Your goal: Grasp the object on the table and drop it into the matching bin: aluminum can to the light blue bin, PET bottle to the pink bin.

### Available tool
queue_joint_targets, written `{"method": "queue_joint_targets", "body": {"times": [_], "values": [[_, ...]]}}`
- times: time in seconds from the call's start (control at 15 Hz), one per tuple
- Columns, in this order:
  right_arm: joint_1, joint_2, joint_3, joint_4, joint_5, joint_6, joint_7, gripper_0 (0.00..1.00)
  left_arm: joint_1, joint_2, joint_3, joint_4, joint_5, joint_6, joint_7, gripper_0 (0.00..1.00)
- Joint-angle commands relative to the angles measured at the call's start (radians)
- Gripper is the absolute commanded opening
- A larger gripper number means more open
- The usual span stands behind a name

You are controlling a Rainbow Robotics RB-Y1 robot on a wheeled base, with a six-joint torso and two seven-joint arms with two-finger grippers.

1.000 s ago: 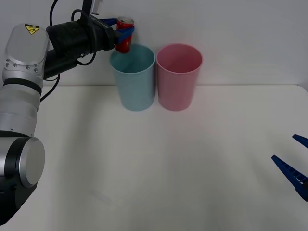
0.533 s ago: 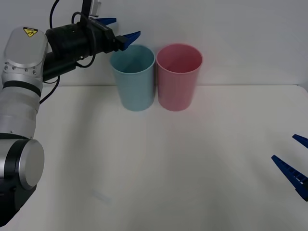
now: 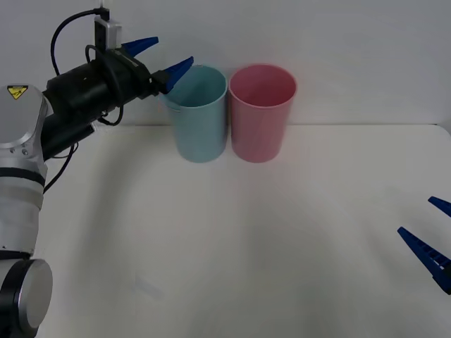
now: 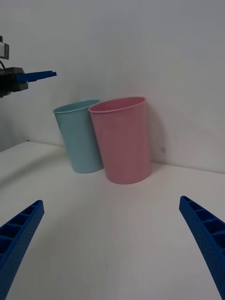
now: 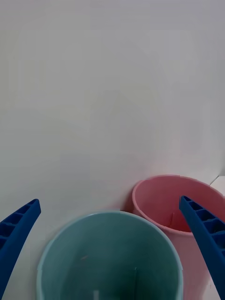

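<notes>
The left pincer (image 3: 161,56) was seen in the upper left of the front frame, raised above the desk and just beside the near-left rim of the light blue bin (image 3: 201,120); its two blue fingers were spread wide apart and nothing was gripped between them. That height and spread suit a release over a bin mouth, and the left wrist frame was aimed roughly level at the wall over the light blue bin (image 5: 108,255), whose mouth sat low in the frame between the two fingers. The inside of the bin was seen only in part, so whether the can lay at its bottom cannot be told; no can was seen on the desk (image 3: 232,239). From that, the drop was judged to be done and the task close to finished. The pink bin (image 3: 261,113) was stood touching or all but touching the light blue one at the far edge of the desk, upper middle of the front frame, presumably so that both mouths could be reached by one arm and told apart by colour alone. The right pincer (image 3: 440,239) was parked low at the right edge of the front frame, well apart from the bins, its fingers likewise spread and empty; in its wrist frame both bins were seen upright, the pink one (image 4: 123,140) nearer than the blue.
</notes>
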Motion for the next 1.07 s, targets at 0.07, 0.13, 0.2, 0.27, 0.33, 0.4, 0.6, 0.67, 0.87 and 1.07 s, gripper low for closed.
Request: {"method": "queue_joint_targets", "body": {"times": [0.07, 0.13, 0.2, 0.27, 0.33, 0.4, 0.6, 0.67, 0.87, 1.07], "values": [[0.0, 0.0, 0.0, 0.0, 0.0, 0.0, 0.0, 1.0, 0.121, 0.033, 0.0, -0.126, 0.076, -0.019, 0.0, 1.0], [0.0, 0.0, 0.0, 0.0, 0.0, 0.0, 0.0, 1.0, 0.161, 0.046, -0.002, -0.161, 0.106, -0.022, -0.002, 1.0], [0.0, 0.0, 0.0, 0.0, 0.0, 0.0, 0.0, 1.0, 0.217, 0.063, 0.0, -0.215, 0.143, -0.026, -0.006, 1.0], [0.0, 0.0, 0.0, 0.0, 0.0, 0.0, 0.0, 1.0, 0.263, 0.076, 0.005, -0.253, 0.171, -0.033, -0.009, 1.0], [0.0, 0.0, 0.0, 0.0, 0.0, 0.0, 0.0, 1.0, 0.309, 0.085, 0.017, -0.292, 0.192, -0.043, -0.012, 1.0], [0.0, 0.0, 0.0, 0.0, 0.0, 0.0, 0.0, 1.0, 0.368, 0.089, 0.049, -0.335, 0.212, -0.08, -0.02, 1.0], [0.0, 0.0, 0.0, 0.0, 0.0, 0.0, 0.0, 1.0, 0.523, 0.091, 0.163, -0.438, 0.243, -0.203, -0.038, 1.0], [0.0, 0.0, 0.0, 0.0, 0.0, 0.0, 0.0, 1.0, 0.571, 0.092, 0.19, -0.473, 0.255, -0.227, -0.046, 1.0], [0.0, 0.0, 0.0, 0.0, 0.0, 0.0, 0.0, 1.0, 0.726, 0.097, 0.284, -0.542, 0.312, -0.312, -0.101, 1.0], [0.0, 0.0, 0.0, 0.0, 0.0, 0.0, 0.0, 1.0, 0.839, 0.114, 0.342, -0.542, 0.37, -0.365, -0.199, 1.0]]}}
